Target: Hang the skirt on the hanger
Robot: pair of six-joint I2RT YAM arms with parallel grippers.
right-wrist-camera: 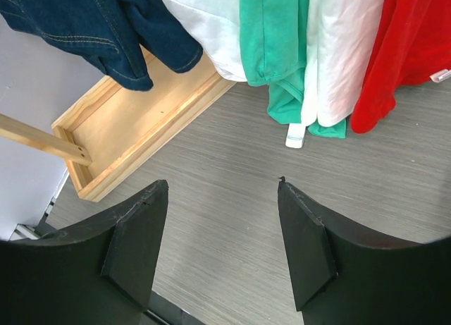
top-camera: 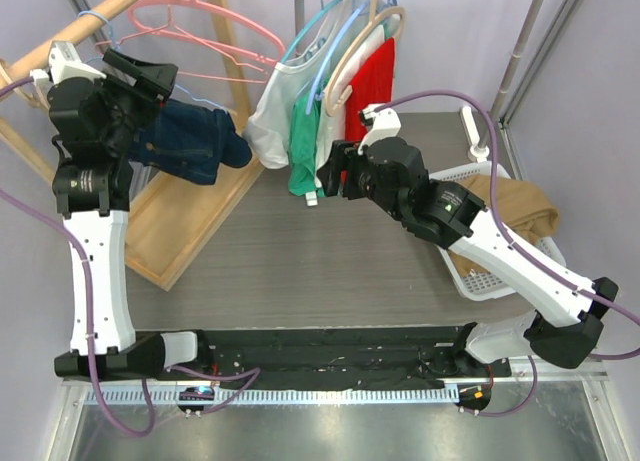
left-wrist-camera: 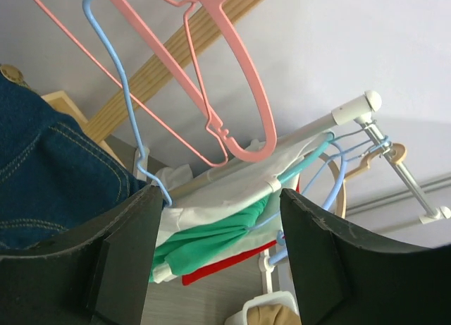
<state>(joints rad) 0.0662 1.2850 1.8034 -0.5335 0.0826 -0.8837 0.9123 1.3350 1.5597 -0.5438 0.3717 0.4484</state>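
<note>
The dark blue denim skirt hangs at the wooden rack on the left, and it fills the left side of the left wrist view. A thin blue wire hanger runs down from the wooden rod to the skirt's top edge, ending beside my left finger. My left gripper is open right next to the skirt, with nothing between its jaws. In the top view that left gripper sits high, just above the denim. My right gripper is open and empty above the table, right of the skirt.
Pink hangers hang on the wooden rod. A white rail holds white, green and red garments. The rack's wooden base frame lies on the left. A white basket with a tan garment sits on the right.
</note>
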